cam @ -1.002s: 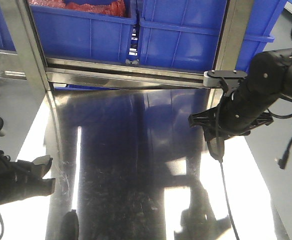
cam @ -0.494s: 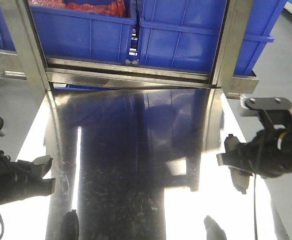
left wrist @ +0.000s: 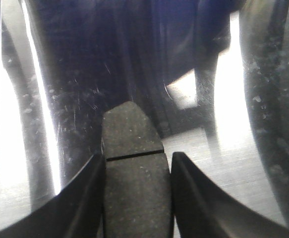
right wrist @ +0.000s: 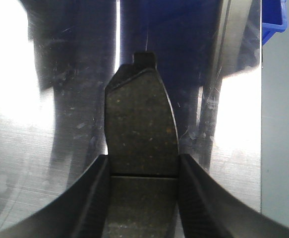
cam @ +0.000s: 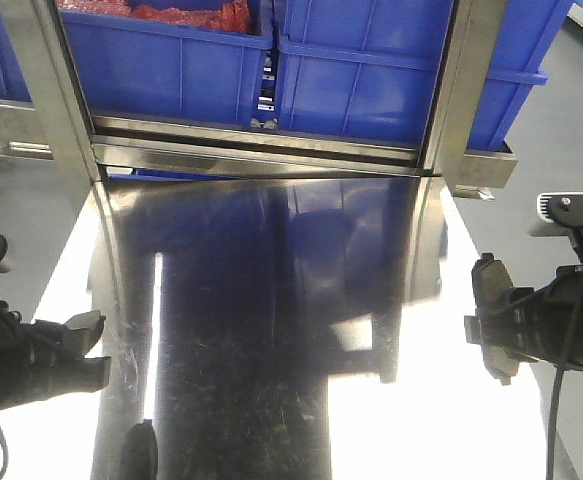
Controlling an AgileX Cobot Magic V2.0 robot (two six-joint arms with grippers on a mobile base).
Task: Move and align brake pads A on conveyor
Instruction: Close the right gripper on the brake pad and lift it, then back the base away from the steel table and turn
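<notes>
So, a pad in each gripper, over the shiny steel table [cam: 271,350].
Front view: black right gripper [cam: 496,335] holds a flat dark-grey crescent brake pad [cam: 488,285] at the table's right edge; black left gripper [cam: 89,345] low left. Left wrist: jaws clamped on a second grooved pad [left wrist: 134,148]. Right wrist: jaws pinching the first.

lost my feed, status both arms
Left gripper shut on brake pad. Right gripper shut on second brake pad. Both over steel table, conveyor not in view. No obstacle seen.

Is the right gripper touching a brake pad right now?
Touching. In the right wrist view the right gripper clamps the brake pad on both edges, no gap.
</notes>
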